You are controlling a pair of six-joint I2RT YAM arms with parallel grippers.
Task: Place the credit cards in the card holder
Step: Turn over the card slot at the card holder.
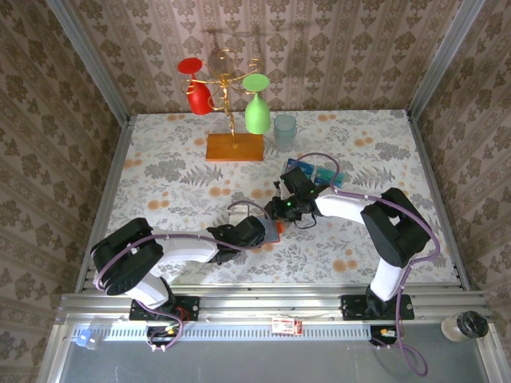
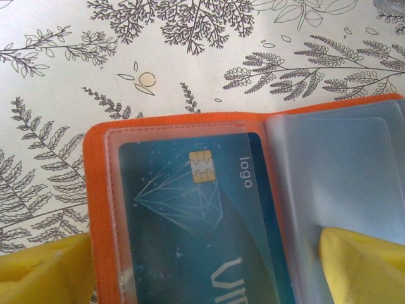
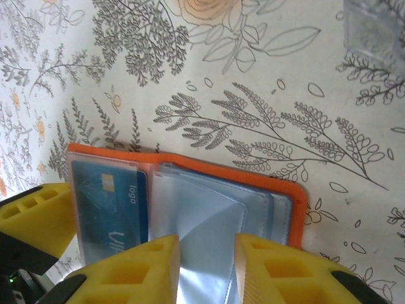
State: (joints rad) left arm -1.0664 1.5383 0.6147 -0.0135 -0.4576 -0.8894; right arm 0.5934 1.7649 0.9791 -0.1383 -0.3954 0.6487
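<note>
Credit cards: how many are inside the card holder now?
1. A blue credit card sits in the left clear pocket of the card holder. The other pockets look empty, but yellow fingers hide their lower parts.

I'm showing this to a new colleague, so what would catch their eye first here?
First, the open orange card holder mid-table, with a blue credit card, gold chip showing, behind a clear pocket. At the back, a red glass and a green glass hang from a gold wire stand.
</note>
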